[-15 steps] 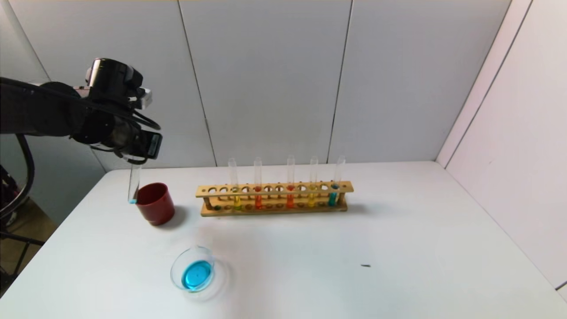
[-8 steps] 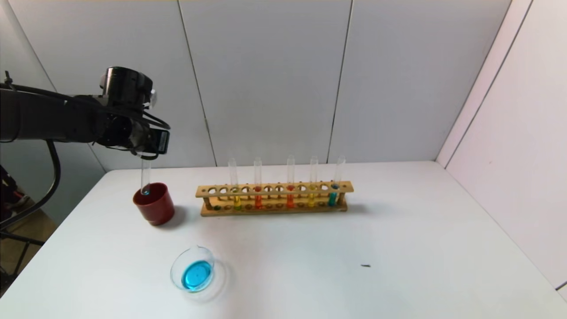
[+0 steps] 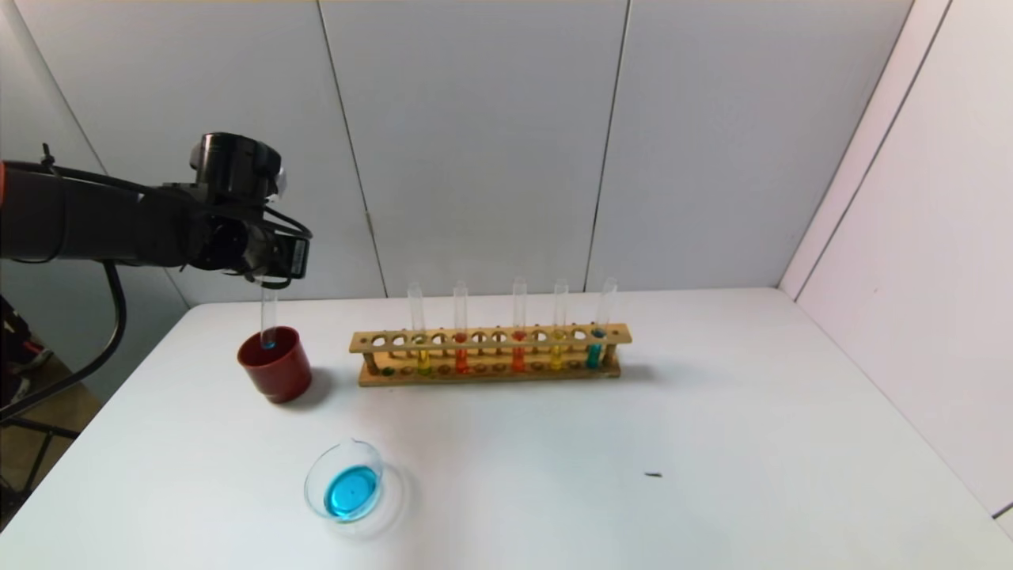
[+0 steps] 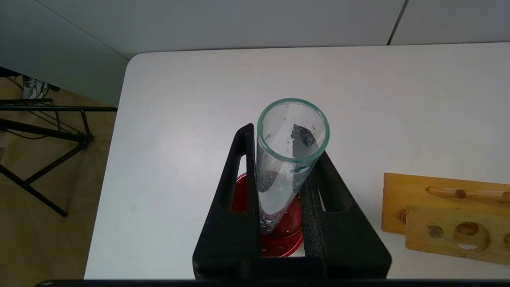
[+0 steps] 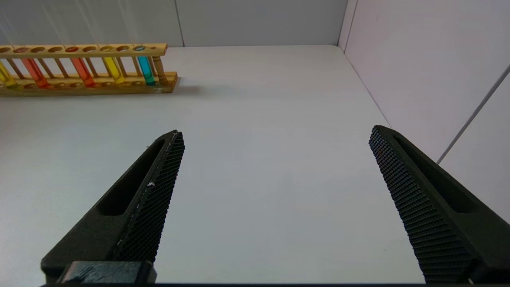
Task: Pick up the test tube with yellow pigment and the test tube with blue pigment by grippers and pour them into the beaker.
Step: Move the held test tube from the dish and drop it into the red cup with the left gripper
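My left gripper (image 3: 270,279) is shut near the top of the test tube with blue pigment (image 3: 269,317) and holds it upright. The tube holds only a trace of blue, and its round bottom dips into the mouth of the dark-red cup (image 3: 277,374). The left wrist view shows the fingers (image 4: 239,187) clamped on the tube (image 4: 279,187) above the cup (image 4: 287,239). The beaker (image 3: 346,483) stands at the front with sky-blue liquid in it. Two yellow tubes stand in the rack; the left one (image 3: 423,360) looks paler. My right gripper (image 5: 275,131) is open and empty over bare table.
The wooden rack (image 3: 491,356) stands mid-table with several tubes: yellow, orange, red-orange, golden yellow (image 3: 557,356) and teal (image 3: 593,355). A small dark speck (image 3: 653,475) lies at the front right. Walls close in behind and to the right.
My left gripper has carried the tube to the right and slightly down, from beside the red cup's left rim to over its mouth. The tube has stayed about upright.
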`<state>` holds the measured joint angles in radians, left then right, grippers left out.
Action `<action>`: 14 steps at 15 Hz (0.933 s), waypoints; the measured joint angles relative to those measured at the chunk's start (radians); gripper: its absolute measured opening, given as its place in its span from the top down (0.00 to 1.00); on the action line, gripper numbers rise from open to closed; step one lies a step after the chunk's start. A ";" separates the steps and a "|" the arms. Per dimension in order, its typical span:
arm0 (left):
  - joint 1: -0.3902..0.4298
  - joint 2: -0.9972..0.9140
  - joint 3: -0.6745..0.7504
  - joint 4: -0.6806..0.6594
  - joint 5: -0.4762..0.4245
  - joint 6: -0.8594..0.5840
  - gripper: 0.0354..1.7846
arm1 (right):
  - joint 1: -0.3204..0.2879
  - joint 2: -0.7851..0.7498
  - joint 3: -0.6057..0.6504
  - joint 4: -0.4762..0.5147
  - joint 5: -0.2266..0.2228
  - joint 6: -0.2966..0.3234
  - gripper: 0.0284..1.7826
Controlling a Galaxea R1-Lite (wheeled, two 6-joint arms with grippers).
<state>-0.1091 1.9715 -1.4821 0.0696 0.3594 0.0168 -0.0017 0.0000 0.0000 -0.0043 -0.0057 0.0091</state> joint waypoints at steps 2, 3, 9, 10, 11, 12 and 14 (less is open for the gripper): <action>0.003 0.008 0.026 -0.043 -0.006 -0.010 0.83 | 0.000 0.000 0.000 0.000 0.000 0.000 0.05; 0.003 0.012 0.041 -0.066 -0.006 -0.011 0.83 | 0.000 0.000 0.000 0.000 0.000 0.000 0.05; 0.006 0.044 0.090 -0.134 -0.009 -0.012 0.83 | 0.000 0.000 0.000 0.000 0.000 0.000 0.05; 0.006 0.050 0.100 -0.148 -0.009 -0.012 0.83 | 0.000 0.000 0.000 0.000 0.000 0.000 0.05; 0.006 0.054 0.114 -0.154 -0.009 -0.012 0.83 | 0.000 0.000 0.000 0.000 0.000 0.000 0.05; 0.005 0.057 0.128 -0.164 -0.009 -0.012 0.83 | 0.000 0.000 0.000 0.000 0.000 0.000 0.05; 0.005 0.057 0.160 -0.199 -0.009 -0.012 0.83 | 0.000 0.000 0.000 0.000 0.000 0.000 0.05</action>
<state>-0.1038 2.0287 -1.3219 -0.1294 0.3506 0.0051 -0.0017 0.0000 0.0000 -0.0038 -0.0062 0.0091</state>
